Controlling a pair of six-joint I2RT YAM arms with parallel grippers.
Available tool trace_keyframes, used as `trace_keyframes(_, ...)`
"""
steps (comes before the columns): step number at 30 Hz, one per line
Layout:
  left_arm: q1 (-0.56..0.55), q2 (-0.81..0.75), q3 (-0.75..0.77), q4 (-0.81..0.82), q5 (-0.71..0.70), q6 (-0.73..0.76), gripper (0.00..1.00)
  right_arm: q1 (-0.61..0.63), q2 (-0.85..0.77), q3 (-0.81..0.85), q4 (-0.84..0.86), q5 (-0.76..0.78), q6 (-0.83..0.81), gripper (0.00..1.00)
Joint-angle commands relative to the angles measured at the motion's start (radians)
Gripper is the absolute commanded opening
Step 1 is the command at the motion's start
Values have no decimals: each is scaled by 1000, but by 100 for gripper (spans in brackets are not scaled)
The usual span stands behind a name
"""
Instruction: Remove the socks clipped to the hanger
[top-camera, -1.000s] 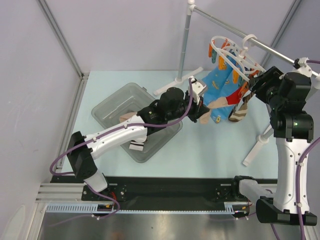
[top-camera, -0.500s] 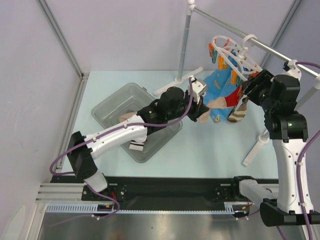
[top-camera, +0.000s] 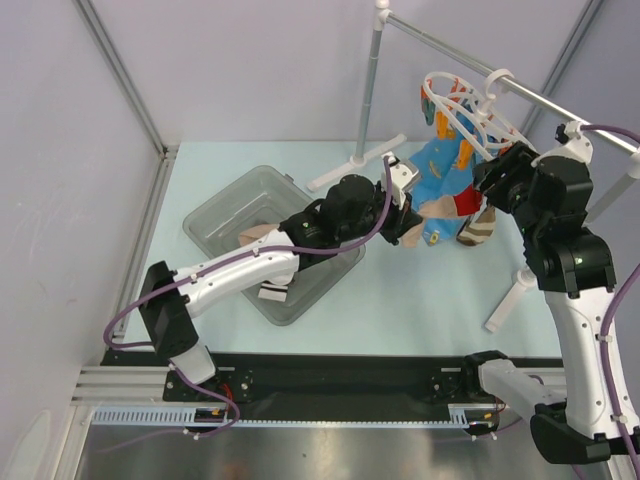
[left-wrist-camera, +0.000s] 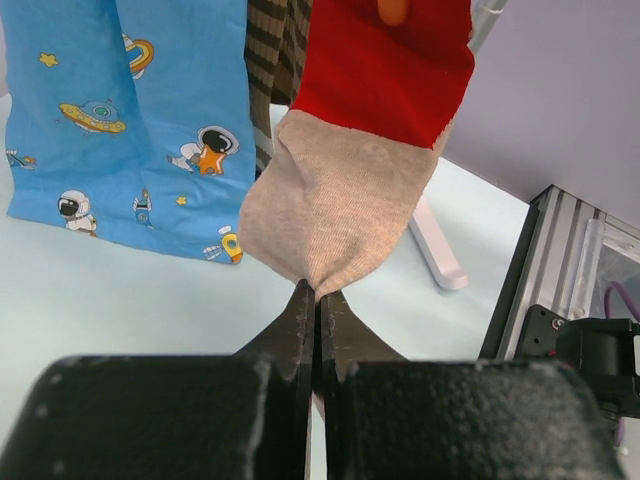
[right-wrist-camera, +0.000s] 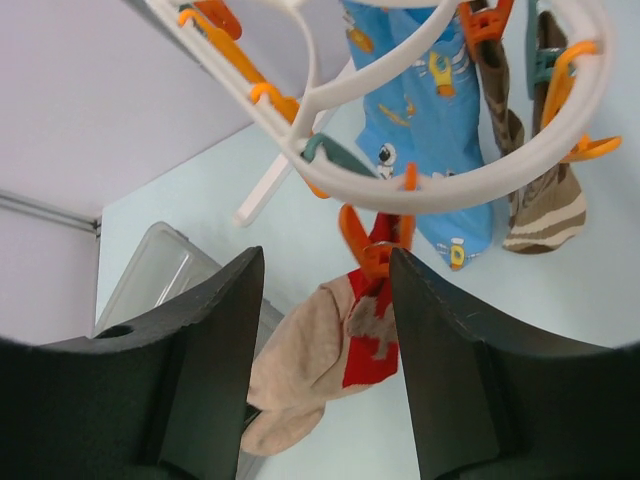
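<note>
Top view: the white ring hanger (top-camera: 468, 112) hangs on the metal rail (top-camera: 450, 48) in the upper right of the frame, with socks clipped below it.

Left wrist view: the left gripper (left-wrist-camera: 317, 305) has its fingers pressed together on the toe tip of the beige-and-red sock (left-wrist-camera: 345, 215), at frame centre. The blue astronaut-print cloth (left-wrist-camera: 150, 120) hangs at upper left, with the brown striped sock (left-wrist-camera: 275, 60) behind it.

Right wrist view: the right gripper (right-wrist-camera: 325, 265) has its fingers spread wide and holds nothing. Between them in view is the orange clip (right-wrist-camera: 372, 245) that holds the sock's red end. I cannot tell whether they touch it.

A clear plastic bin (top-camera: 225, 215) sits left of centre on the table.
</note>
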Motion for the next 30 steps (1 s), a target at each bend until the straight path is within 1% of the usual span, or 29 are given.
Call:
trace_keyframes(1, -11, -1, 48, 12, -23, 22, 0, 63, 2, 3, 28, 108, -2, 59)
trace_keyframes(3, -14, -6, 49, 11, -28, 24, 0, 76, 11, 5, 16, 139, -4, 61)
trace_keyframes(8, -15, -15, 48, 3, -35, 30, 0, 98, 20, 3, 13, 200, -33, 59)
trace_keyframes(14, -17, -22, 36, 7, -25, 27, 0, 98, 17, 2, 3, 231, -50, 59)
trace_keyframes(19, -15, -33, 22, 12, -22, 27, 0, 98, 30, -4, 5, 228, -55, 59)
trace_keyframes(24, -17, -48, 20, 15, -15, 24, 0, 98, 37, -16, 43, 236, -70, 60)
trace_keyframes(30, -17, -61, 11, 23, 1, 12, 0, 96, 27, -85, 149, 231, -87, 55)
